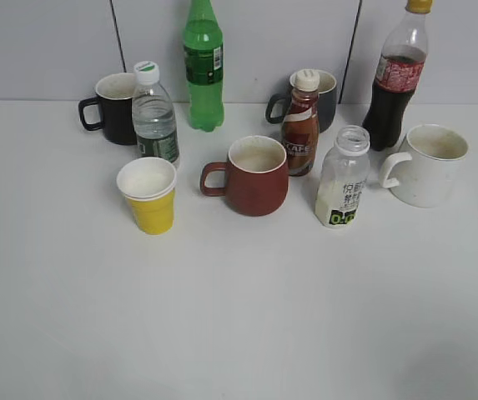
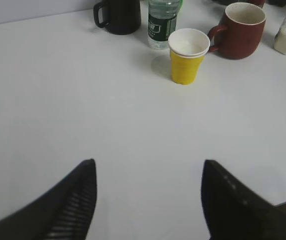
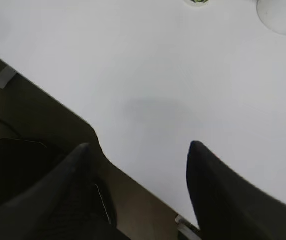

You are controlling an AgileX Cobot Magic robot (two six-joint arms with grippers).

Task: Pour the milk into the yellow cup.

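1. While both grippers are kept raised at the near side of the white table (image 1: pixel 239 317), nothing is held by either of them.
2. The left gripper (image 2: pixel 147 200) is seen with its dark fingers (image 2: pixel 73 205) spread wide apart above bare table, empty.
3. The right gripper (image 3: pixel 138 190) is likewise seen with its fingers (image 3: pixel 217 190) parted and empty, positioned over the table's near edge, where dark floor is visible below.
4. The milk (image 1: pixel 343 177) is stood upright right of centre, uncapped, with white liquid filling only its lower part; it is placed between the dark red mug (image 1: pixel 254 175) and the white mug (image 1: pixel 426 164), apart from both.
5. The yellow cup (image 1: pixel 148 194) is stood upright on the left, just in front of the clear water bottle (image 1: pixel 153 114) and left of the dark red mug, well apart from the milk.
6. Just behind the red mug, the brown coffee bottle (image 1: pixel 301 125) is set in front of a dark grey mug (image 1: pixel 326 98).
7. Along the back, a black mug (image 1: pixel 113 107), a green soda bottle (image 1: pixel 203 67) and a cola bottle (image 1: pixel 395 79) are lined up by the wall.
8. Only the bases of the milk and the white mug are caught at the top edge of the right wrist view.
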